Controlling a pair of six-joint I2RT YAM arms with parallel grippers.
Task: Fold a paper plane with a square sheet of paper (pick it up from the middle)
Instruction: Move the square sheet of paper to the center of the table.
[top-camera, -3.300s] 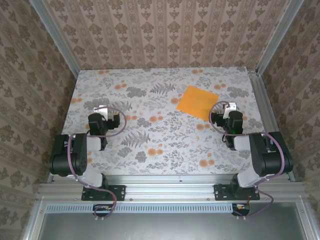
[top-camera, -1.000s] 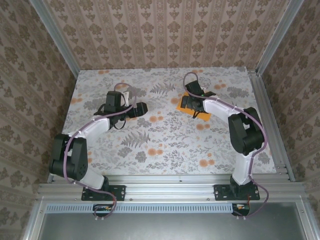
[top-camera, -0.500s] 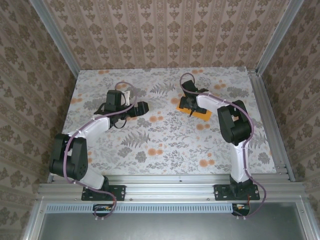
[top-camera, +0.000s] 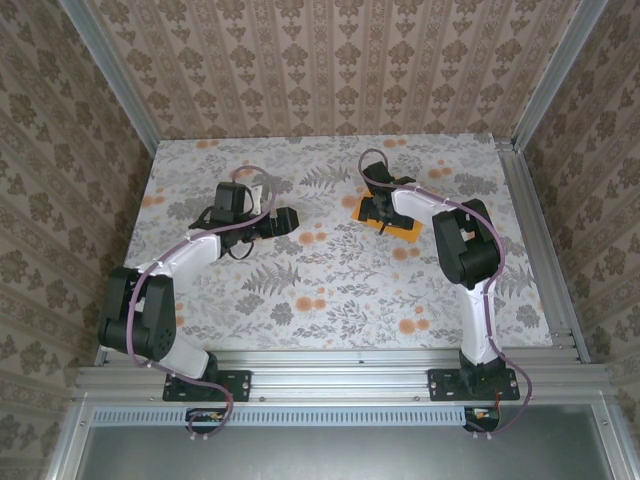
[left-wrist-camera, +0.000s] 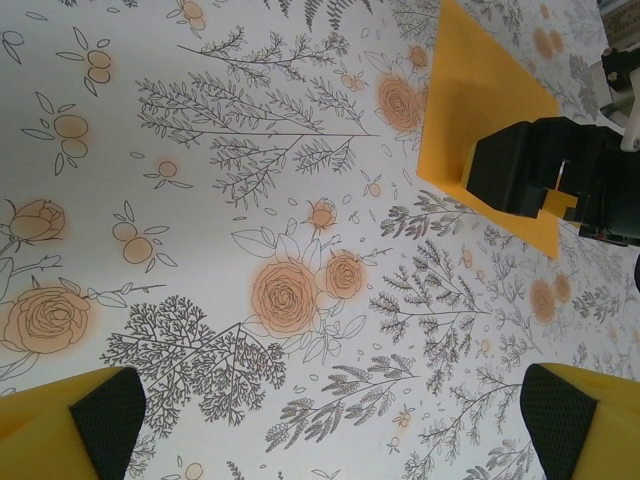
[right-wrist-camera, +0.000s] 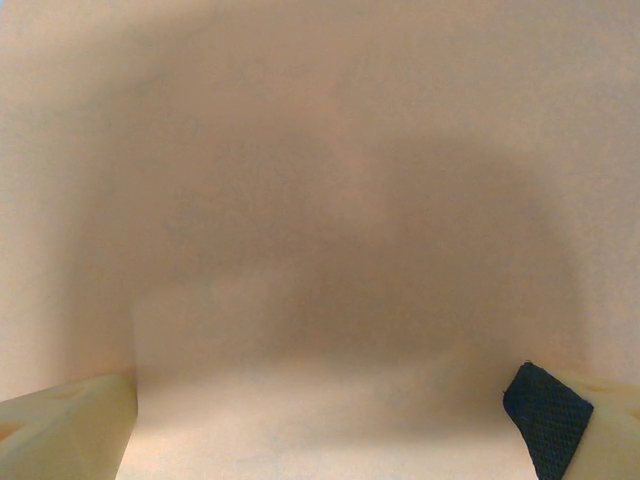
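The square sheet of paper lies flat on the far right part of the table, bright orange and unfolded. My right gripper is down on its left half and covers much of it. In the right wrist view the paper is a blurred pale orange surface very close to the camera, and the gripper is open with its fingers far apart. My left gripper hovers open over bare cloth left of the sheet. Its wrist view shows the paper with the right gripper on it.
The table carries a floral cloth with small orange printed flowers. Patterned walls and aluminium posts close in the back and sides. Both arms reach out from the near rail.
Both arms have come out from their folded rest. Over the last second the right gripper shifted left and down onto the paper, while the left gripper crept slightly right.
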